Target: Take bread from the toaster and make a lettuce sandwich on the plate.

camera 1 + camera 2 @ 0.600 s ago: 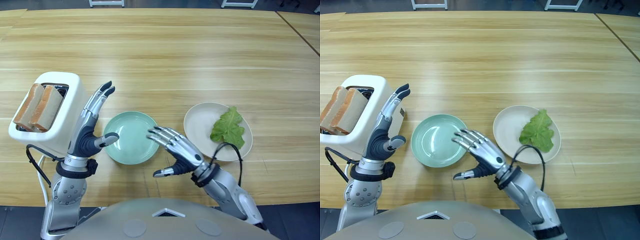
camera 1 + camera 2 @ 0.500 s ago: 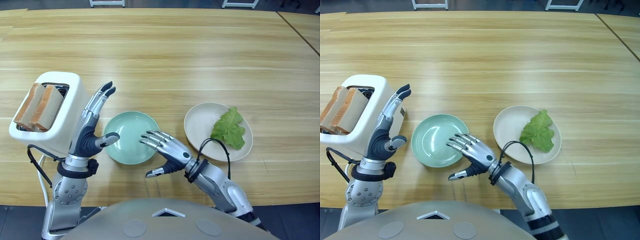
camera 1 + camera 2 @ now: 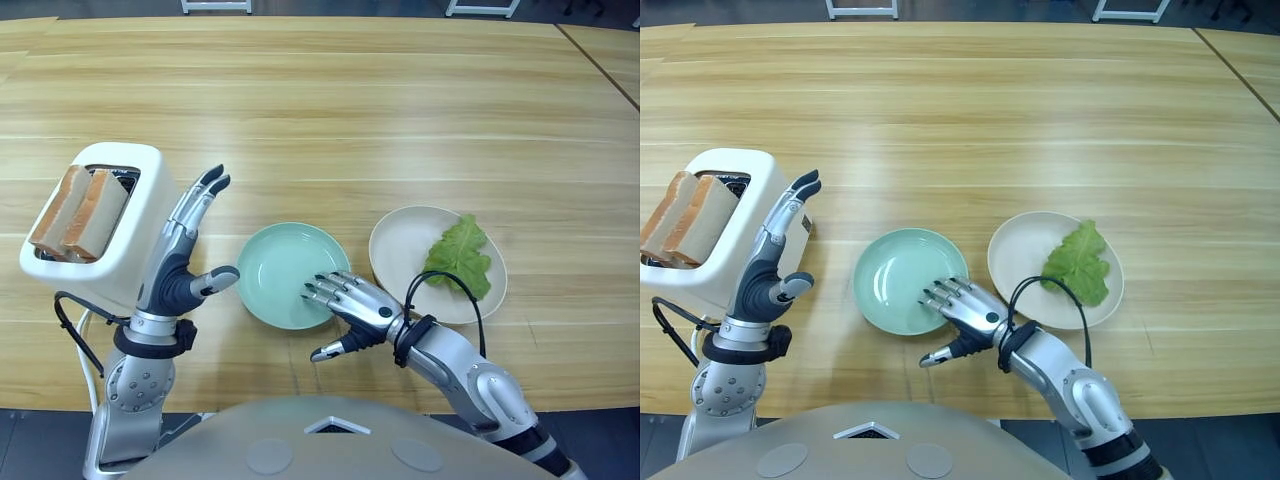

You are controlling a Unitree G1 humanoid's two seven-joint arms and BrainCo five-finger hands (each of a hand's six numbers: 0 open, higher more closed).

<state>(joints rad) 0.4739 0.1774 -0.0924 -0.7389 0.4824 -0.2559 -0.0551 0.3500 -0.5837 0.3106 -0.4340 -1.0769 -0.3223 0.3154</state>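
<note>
Bread (image 3: pixel 80 210): two slices upright in the toaster (image 3: pixel 125 250), at the left of the desk (image 3: pixel 350 110).
Views: the left eye frames the toaster whole; the right eye crops its left edge.
Left hand (image 3: pixel 185 262): raised just beside the toaster, fingers straight, thumb out, empty.
Right hand (image 3: pixel 358 310): palm down, fingers spread over the near rim of the green plate (image 3: pixel 275 270), empty.
Lettuce (image 3: pixel 458 258): on the beige plate (image 3: pixel 400 250), right.

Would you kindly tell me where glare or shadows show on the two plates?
Left eye view: soft sheen inside the green plate, no harsh glare. Right eye view: the lettuce casts a faint shadow on the beige plate.
</note>
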